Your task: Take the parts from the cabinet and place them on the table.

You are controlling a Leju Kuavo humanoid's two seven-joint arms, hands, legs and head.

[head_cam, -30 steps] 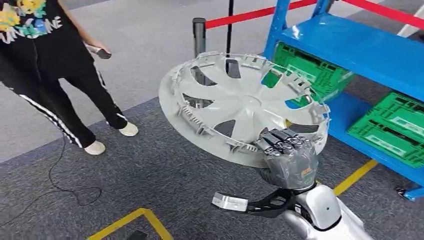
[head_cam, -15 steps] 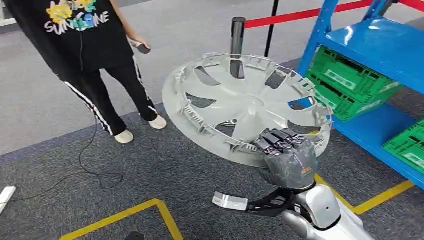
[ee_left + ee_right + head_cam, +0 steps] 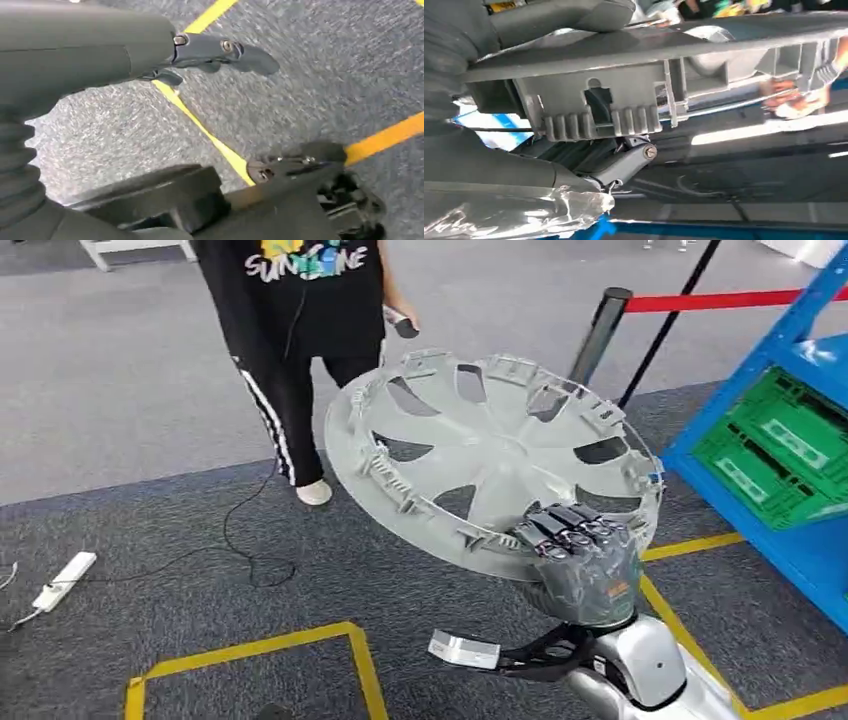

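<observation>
1. Where the head view looks down, the right hand [image 3: 583, 562] grips the near rim of a grey wheel cover [image 3: 490, 455], fingers [image 3: 560, 525] curled over the edge; the cover is held tilted, inner ribbed side up, above dark carpet. Open floor lies to the left, crossed by yellow tape [image 3: 250, 648] and a black cable [image 3: 230, 550] running to a white power strip [image 3: 62, 582]. On the right a blue rack [image 3: 800, 540] with green crates [image 3: 775, 445] closes that side; a red barrier belt [image 3: 720, 302] on a black post [image 3: 598, 335] stands behind the cover. A person [image 3: 300, 330] stands just beyond the far rim, holding a small dark device [image 3: 403, 326]; the shirt reads "SUNSHINE".
2. Left wrist view: the left hand [image 3: 165, 50] hangs over carpet and yellow tape, holding nothing, its thumb [image 3: 230, 52] extended; whether the other fingers are spread or curled cannot be told.
3. Right wrist view: the cover's rim, with its toothed clips [image 3: 599, 122], lies clamped between the thumb [image 3: 559, 15] and the dark fingers [image 3: 624, 162] of the right hand; the background is blurred.
</observation>
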